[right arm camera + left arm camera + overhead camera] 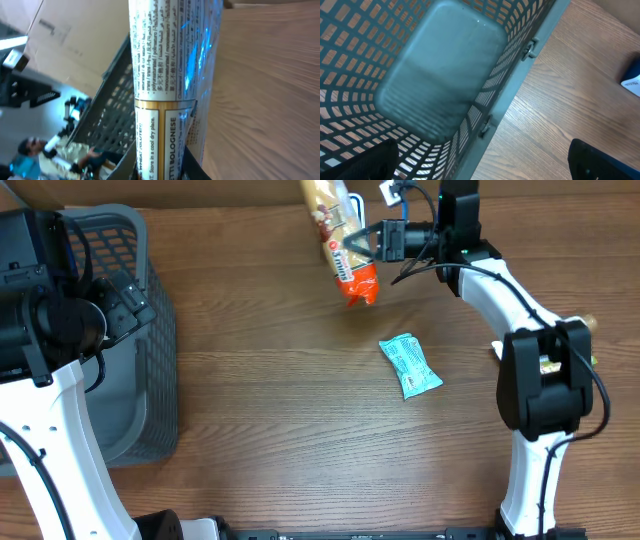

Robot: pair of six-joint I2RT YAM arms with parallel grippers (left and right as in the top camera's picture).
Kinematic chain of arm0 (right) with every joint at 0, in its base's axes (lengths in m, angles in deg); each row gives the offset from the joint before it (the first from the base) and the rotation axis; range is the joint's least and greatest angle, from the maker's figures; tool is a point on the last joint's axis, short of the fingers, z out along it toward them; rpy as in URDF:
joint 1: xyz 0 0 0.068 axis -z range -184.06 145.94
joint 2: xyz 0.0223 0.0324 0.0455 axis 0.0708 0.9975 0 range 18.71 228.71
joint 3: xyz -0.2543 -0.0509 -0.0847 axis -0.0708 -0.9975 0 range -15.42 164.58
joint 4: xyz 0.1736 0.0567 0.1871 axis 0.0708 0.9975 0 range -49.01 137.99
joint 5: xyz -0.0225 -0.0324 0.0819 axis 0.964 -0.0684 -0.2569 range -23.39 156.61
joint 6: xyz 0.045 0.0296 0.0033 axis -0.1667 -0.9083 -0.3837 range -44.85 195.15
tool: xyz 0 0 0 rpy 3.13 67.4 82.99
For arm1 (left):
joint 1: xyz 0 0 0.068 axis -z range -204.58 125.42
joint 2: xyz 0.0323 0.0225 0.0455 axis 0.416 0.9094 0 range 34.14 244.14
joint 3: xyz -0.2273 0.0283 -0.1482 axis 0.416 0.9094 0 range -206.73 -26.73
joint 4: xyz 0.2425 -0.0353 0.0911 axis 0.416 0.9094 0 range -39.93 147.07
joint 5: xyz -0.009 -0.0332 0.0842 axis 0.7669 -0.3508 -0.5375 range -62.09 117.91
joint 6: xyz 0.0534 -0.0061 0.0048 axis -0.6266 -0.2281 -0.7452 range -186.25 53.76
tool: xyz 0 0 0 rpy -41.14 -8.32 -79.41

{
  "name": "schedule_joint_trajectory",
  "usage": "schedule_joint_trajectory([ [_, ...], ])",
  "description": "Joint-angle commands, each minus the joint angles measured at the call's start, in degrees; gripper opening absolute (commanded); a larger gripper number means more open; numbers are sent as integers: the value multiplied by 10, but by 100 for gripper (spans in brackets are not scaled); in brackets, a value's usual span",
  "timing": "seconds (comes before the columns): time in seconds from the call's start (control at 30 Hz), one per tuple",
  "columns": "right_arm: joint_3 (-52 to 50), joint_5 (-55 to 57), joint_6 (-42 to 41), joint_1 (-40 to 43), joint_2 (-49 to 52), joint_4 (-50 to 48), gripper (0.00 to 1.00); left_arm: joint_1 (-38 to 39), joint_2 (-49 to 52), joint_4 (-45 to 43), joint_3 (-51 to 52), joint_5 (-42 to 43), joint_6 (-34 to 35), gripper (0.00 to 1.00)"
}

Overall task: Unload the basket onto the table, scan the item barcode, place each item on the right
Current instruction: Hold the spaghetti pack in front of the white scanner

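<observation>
A long beige and white packet (345,235) with a red-orange end hangs above the table's far middle, with my right gripper (356,242) shut on it. In the right wrist view the packet (170,75) fills the centre with its printed text facing the camera. There the right gripper (162,170) clamps its lower part, and a dark finger (194,167) shows on each side of it. No barcode shows on this face. A teal packet (410,366) lies flat on the wood, right of centre. My left gripper (125,295) hovers open over the grey basket (150,350), its jaws (485,167) wide apart.
The mesh basket (445,75) stands at the table's left edge with nothing in it. A blue-white packet corner (632,80) shows on the wood beyond it. Cardboard (200,192) runs along the far edge. The right arm's white links (520,310) rise at the right.
</observation>
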Motion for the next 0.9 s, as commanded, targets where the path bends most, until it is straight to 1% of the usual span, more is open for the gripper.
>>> schedule_joint_trajectory([
  [0.0, 24, -30, -37, 15, 21, -39, 4, -3, 2, 0, 0, -8, -6, 100],
  [0.27, 24, -46, -38, 12, 80, -66, 4, -3, 2, 0, 0, -8, -6, 99],
  [0.67, 24, -48, -40, 14, 82, -85, 4, -3, 2, 0, 0, -8, -6, 100],
  [0.87, 24, 7, -40, 14, 82, -57, 4, -3, 2, 0, 0, -8, -6, 100],
])
